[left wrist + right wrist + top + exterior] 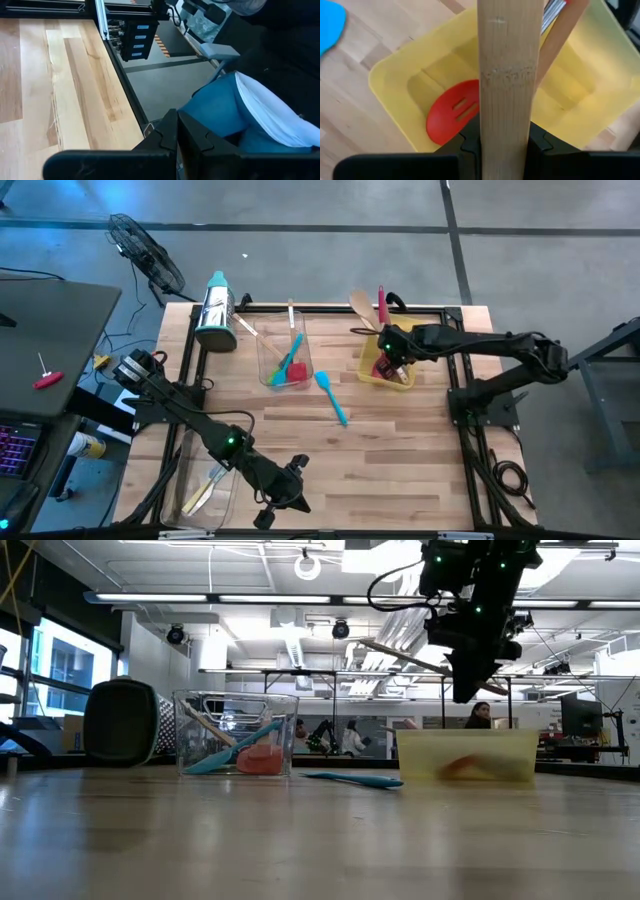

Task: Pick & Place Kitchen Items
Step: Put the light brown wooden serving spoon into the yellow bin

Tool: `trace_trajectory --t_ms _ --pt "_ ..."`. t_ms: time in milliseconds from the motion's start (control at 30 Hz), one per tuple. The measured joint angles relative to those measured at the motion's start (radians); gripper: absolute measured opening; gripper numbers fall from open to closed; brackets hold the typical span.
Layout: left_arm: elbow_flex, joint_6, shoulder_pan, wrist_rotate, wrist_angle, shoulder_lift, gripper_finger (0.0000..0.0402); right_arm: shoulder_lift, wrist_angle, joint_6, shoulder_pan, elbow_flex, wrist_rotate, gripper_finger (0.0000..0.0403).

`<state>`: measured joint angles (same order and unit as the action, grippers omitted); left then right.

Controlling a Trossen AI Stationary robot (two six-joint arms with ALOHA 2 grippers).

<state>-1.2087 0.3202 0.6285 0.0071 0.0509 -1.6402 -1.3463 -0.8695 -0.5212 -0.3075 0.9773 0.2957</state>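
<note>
Over the yellow bin: the right pincer [392, 352] is hanging above the yellow bin [404, 380], its fingers clamping a wooden spatula [509, 75] by the flat handle.
Edges: the yellow bin is sitting near the right rail of the surface [400, 460]; the clear bin [268, 352] is standing toward the far middle, and a second clear bin [195, 492] is lying at the near left edge.
Open room: the near middle and near right planks are lying bare (the widest free stretch).
Long axis of the held spatula: it is running from the pincer toward the far edge, its blade [359, 304] reaching past the bin's far wall; in the low view it is tilting, raised above the bin.
In the yellow bin: a red slotted spatula [454, 110] is lying on the floor of it, and a red-handled utensil [380, 302] is leaning out over the far wall.
Between the bins: a blue spatula [330, 396] is lying flat on the surface, head toward the clear bin, handle pointing to the near side.
Clear bin: it is holding blue and red spatulas and pale wooden handles.
Grater: a steel grater [215, 310] is lying at the far left.
Left pincer [297, 470]: it is waiting closed and empty near the front edge.
Room: a grey floor, with a person showing far behind in the low view.
</note>
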Motion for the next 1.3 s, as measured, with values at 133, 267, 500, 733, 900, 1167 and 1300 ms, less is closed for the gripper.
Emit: trace_trajectory --t_ms 133,267,500,733,900,1167,1300 --pt "0.0 0.0 0.0 0.0 0.0 0.0 0.0001 -0.004 0.023 0.003 -0.013 -0.029 -0.032 0.0066" --pt "0.0 0.0 0.0 0.0 0.0 0.0 0.0001 -0.005 0.056 0.004 -0.018 -0.084 -0.037 0.0066" --pt "0.0 0.0 0.0 0.0 0.0 0.0 0.0001 -0.005 0.113 0.028 -0.05 -0.152 -0.075 0.0066" --pt "0.0 0.0 0.0 0.0 0.0 0.0 0.0001 -0.005 0.206 0.056 -0.059 -0.18 -0.092 0.0066" --pt "0.0 0.0 0.0 0.0 0.0 0.0 0.0001 -0.005 0.223 0.056 -0.069 -0.214 -0.117 0.0066" --pt "0.0 0.0 0.0 0.0 0.0 0.0 0.0001 -0.005 0.224 0.052 -0.097 -0.242 -0.168 0.0066" --pt "0.0 0.0 0.0 0.0 0.0 0.0 0.0001 -0.005 0.23 0.046 -0.101 -0.254 -0.201 0.0066"
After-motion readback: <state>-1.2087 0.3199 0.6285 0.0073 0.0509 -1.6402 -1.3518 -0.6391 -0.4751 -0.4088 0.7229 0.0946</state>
